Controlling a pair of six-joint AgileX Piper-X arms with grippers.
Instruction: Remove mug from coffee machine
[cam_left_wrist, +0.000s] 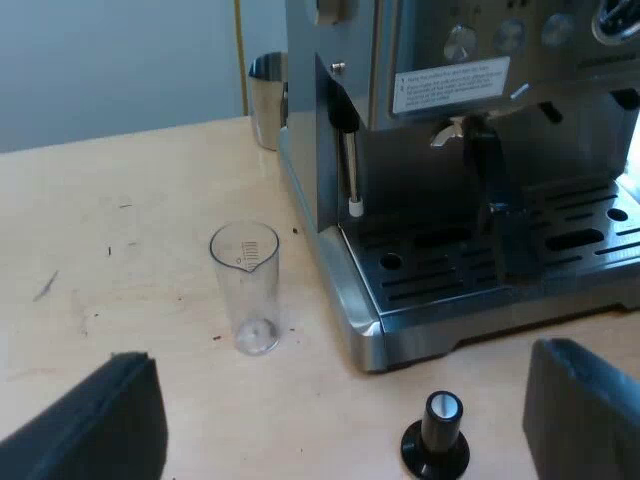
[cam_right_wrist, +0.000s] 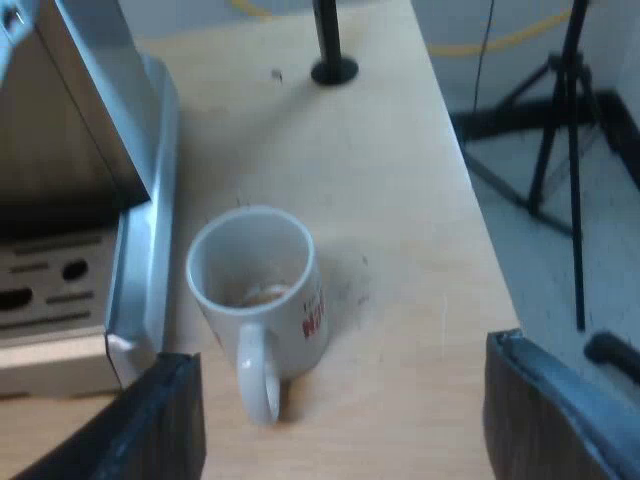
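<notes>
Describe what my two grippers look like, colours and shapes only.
Left gripper: two broad, blocky fingers in matte black, with flat slanted ends and no markings to be seen. Right gripper: the same kind of wide dark fingers, black to charcoal, one with a paler grey edge along its rim. No markings there either.

mug (cam_right_wrist: 262, 290): white, red print, upright, handle toward me
place: on wooden table (cam_right_wrist: 400, 200), just beside the espresso machine (cam_right_wrist: 70, 150)
machine: steel, slotted base
</notes>
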